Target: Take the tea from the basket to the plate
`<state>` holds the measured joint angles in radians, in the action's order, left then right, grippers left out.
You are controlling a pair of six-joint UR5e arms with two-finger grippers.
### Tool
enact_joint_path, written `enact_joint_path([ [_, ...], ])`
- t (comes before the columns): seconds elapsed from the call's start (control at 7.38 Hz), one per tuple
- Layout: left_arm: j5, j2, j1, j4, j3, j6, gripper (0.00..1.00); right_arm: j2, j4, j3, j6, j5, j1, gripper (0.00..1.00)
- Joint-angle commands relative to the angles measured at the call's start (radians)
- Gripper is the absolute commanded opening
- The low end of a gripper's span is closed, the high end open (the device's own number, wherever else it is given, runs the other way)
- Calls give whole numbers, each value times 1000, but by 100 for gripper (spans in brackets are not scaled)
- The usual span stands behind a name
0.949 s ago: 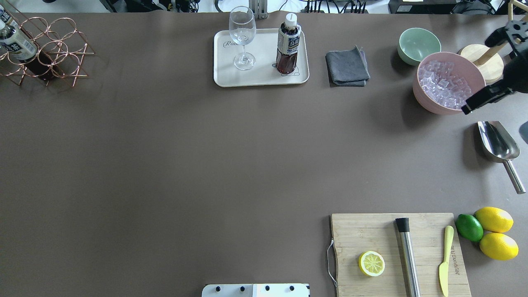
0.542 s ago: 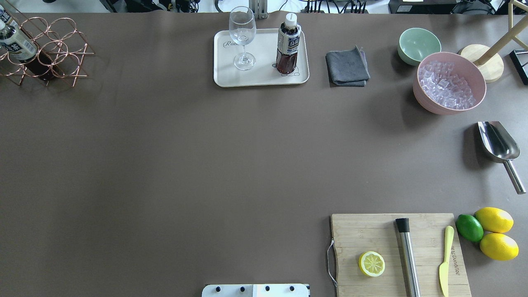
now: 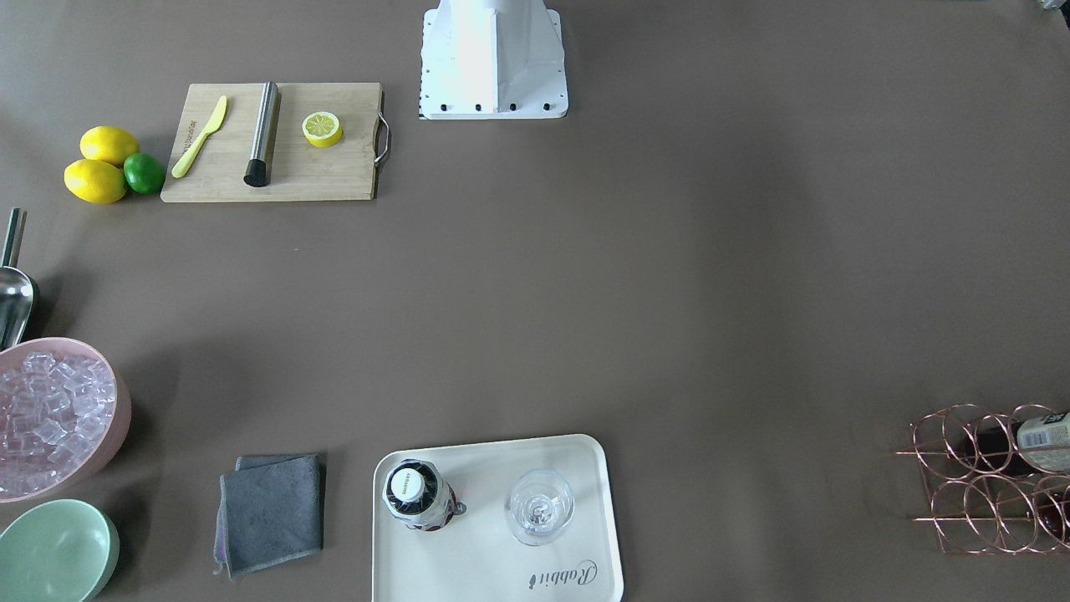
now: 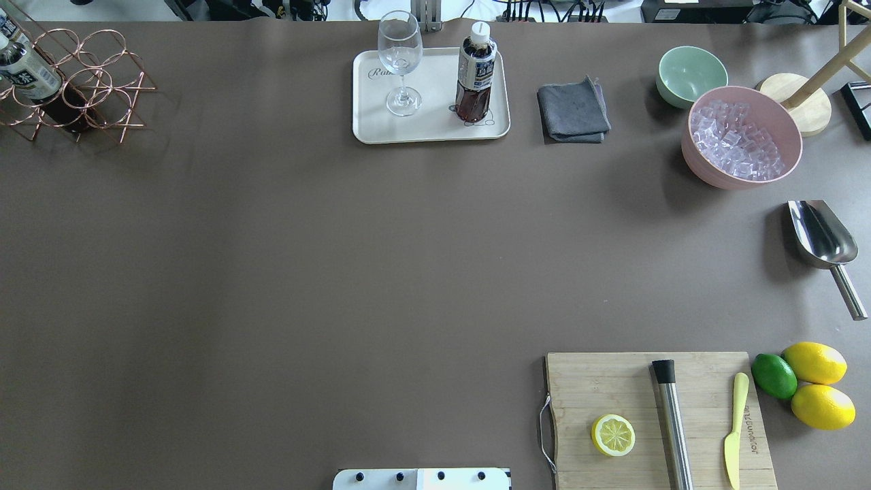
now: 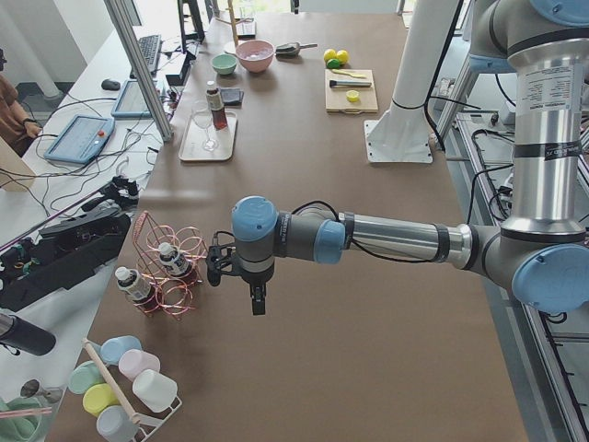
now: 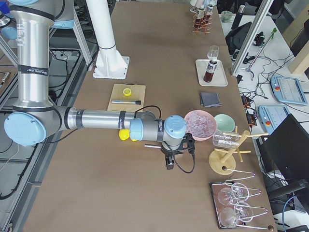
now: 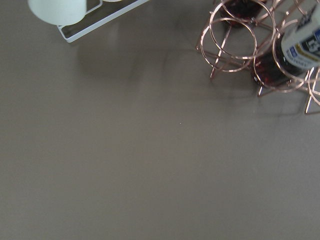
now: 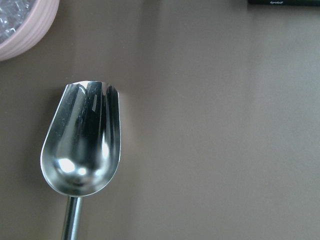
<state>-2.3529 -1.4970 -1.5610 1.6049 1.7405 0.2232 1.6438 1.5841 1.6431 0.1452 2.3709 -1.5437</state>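
Observation:
One tea bottle (image 4: 475, 78) stands upright on the cream plate (image 4: 435, 128), beside a wine glass (image 4: 400, 61). Two more tea bottles (image 4: 30, 75) lie in the copper wire basket (image 4: 95, 82) at the far left corner. The left wrist view shows the basket (image 7: 240, 35) and one bottle (image 7: 302, 45), with no fingers in sight. My left gripper (image 5: 257, 304) hangs above the table just right of the basket (image 5: 175, 276); I cannot tell whether it is open or shut. My right gripper (image 6: 169, 163) hovers near the pink bowl (image 6: 200, 123); I cannot tell its state either.
A grey cloth (image 4: 573, 110), a mint bowl (image 4: 691, 73) and the pink bowl of ice (image 4: 742, 136) stand right of the plate. A metal scoop (image 4: 823, 238) lies at the right edge. A cutting board (image 4: 612, 381) with lemon half, muddler and knife is near right.
My right arm, over the pink bowl's right side 0.9 s ago, has left the overhead view. The bottles, the basket and the plate have not moved.

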Motion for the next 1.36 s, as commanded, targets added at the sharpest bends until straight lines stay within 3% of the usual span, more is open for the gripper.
enact_joint_path([
  [0.0,0,31,2,29,-42,-80,98,-22,1,6,-7,-25,-35,100],
  [0.41,-3,52,2,130,-21,-84,98,-24,8,1,-95,-47,-36,100],
  [1.22,-17,52,13,109,1,-119,98,-21,1,4,-87,-130,-24,100],
])
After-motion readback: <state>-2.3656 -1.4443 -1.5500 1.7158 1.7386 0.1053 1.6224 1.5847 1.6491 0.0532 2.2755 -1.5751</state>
